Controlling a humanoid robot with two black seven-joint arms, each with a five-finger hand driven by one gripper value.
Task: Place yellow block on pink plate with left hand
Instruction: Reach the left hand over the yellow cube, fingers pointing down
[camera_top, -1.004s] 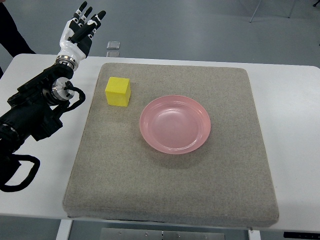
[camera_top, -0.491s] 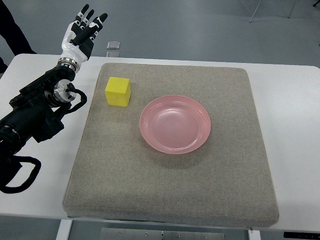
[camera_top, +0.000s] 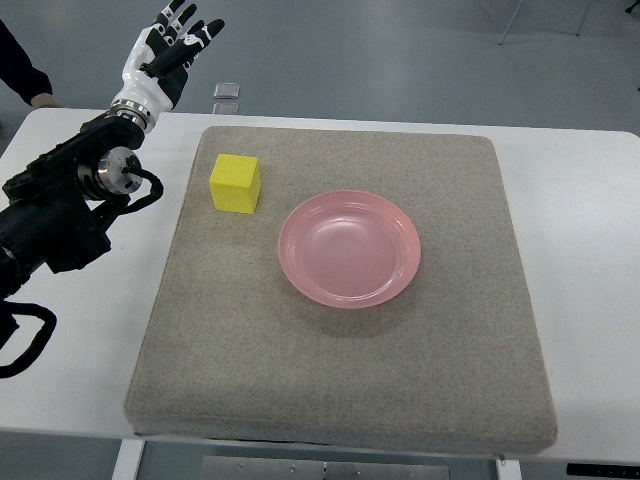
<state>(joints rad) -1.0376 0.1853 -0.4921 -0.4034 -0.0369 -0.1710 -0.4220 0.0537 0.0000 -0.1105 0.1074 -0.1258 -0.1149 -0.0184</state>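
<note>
Yellow block (camera_top: 236, 183) on mat, well apart from raised left hand (camera_top: 165, 55).

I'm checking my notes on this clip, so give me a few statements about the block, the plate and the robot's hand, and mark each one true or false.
1. The yellow cube-shaped block rests on the grey felt mat. True.
2. The block lies inside the round pink plate. False: it sits apart from the plate, to the plate's left and a little farther back.
3. The left hand holds the block. False: its fingers are spread and hold nothing, beyond the far left corner of the white table.
4. The pink plate has nothing in it. True.
5. The robot's right arm reaches over the mat. False: no right arm is in view.
</note>
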